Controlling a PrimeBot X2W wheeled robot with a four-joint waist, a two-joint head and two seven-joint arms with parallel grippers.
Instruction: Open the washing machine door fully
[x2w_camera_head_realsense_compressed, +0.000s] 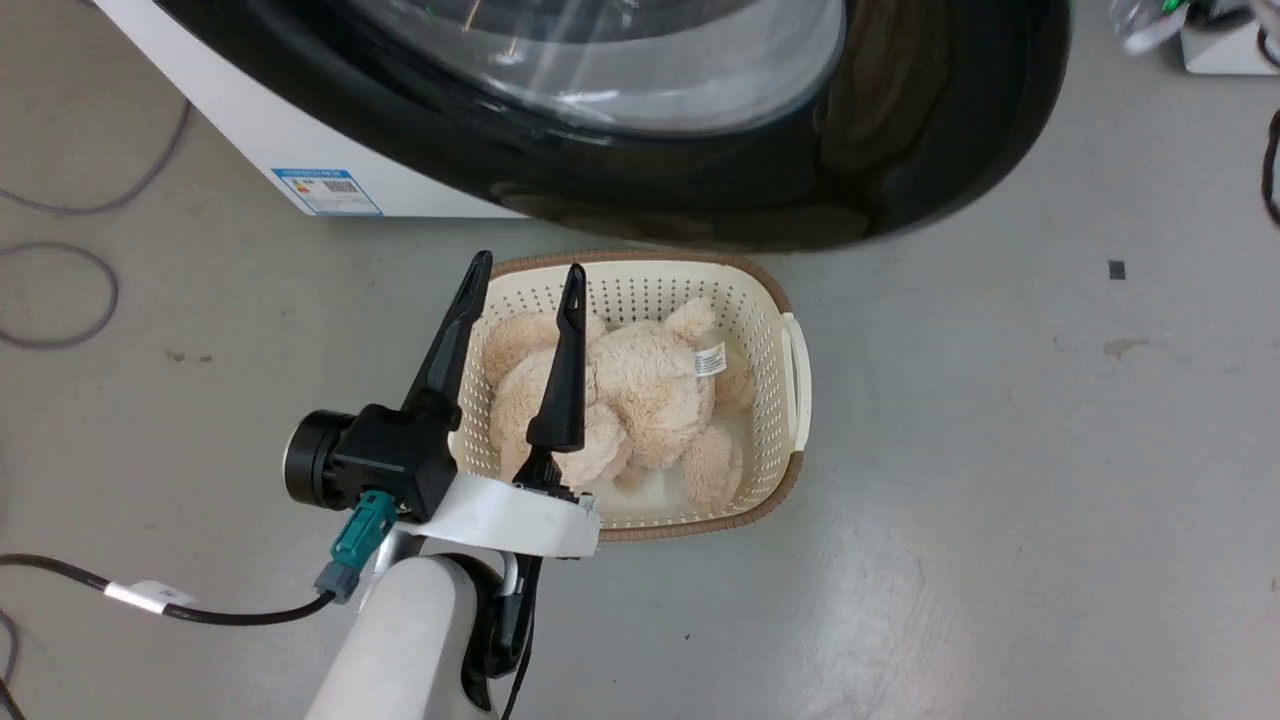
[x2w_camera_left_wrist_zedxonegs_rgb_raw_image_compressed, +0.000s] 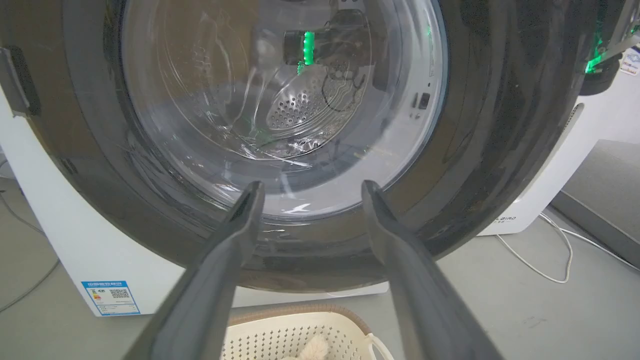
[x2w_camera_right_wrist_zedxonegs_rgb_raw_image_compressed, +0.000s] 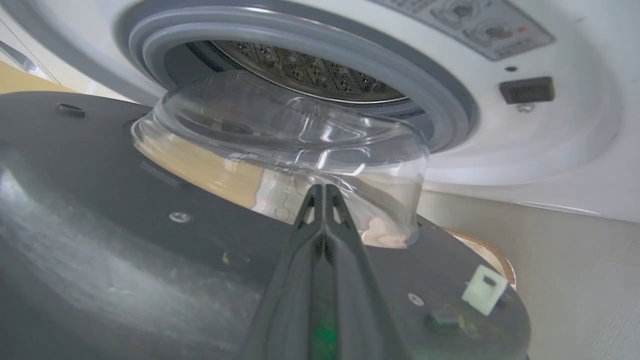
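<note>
The washing machine door (x2w_camera_head_realsense_compressed: 900, 150) is a big round shiny black thing on the front of the white washing machine (x2w_camera_head_realsense_compressed: 260, 130). It is partly open and sticks out over the floor (x2w_camera_head_realsense_compressed: 1000, 500). It looks hard, stiff and quite heavy, so I think it will swing and not bend. The black front is smooth and likely slippery. The clear glass bowl (x2w_camera_right_wrist_zedxonegs_rgb_raw_image_compressed: 280, 135) in its middle could crack, so a push on the dark inside face or a hook on the rim looks safer than a pinch on the glass. The right gripper (x2w_camera_right_wrist_zedxonegs_rgb_raw_image_compressed: 320, 192) is at the inside of the door. Its two fingers are pressed together with nothing between them, and the tip is just beside the foot of the bowl. I cannot tell if it touches. Behind it are the grey rubber ring (x2w_camera_right_wrist_zedxonegs_rgb_raw_image_compressed: 400, 75) and the steel drum (x2w_camera_right_wrist_zedxonegs_rgb_raw_image_compressed: 300, 70). The left gripper (x2w_camera_head_realsense_compressed: 530, 268) hangs in front of the door with its fingers apart and holds nothing. Under the door's low edge, on the grey floor, sits a cream basket (x2w_camera_head_realsense_compressed: 795, 370) with a fluffy toy (x2w_camera_head_realsense_compressed: 640, 390) in it. Some cables (x2w_camera_head_realsense_compressed: 113, 290) lie on the floor to the left.
</note>
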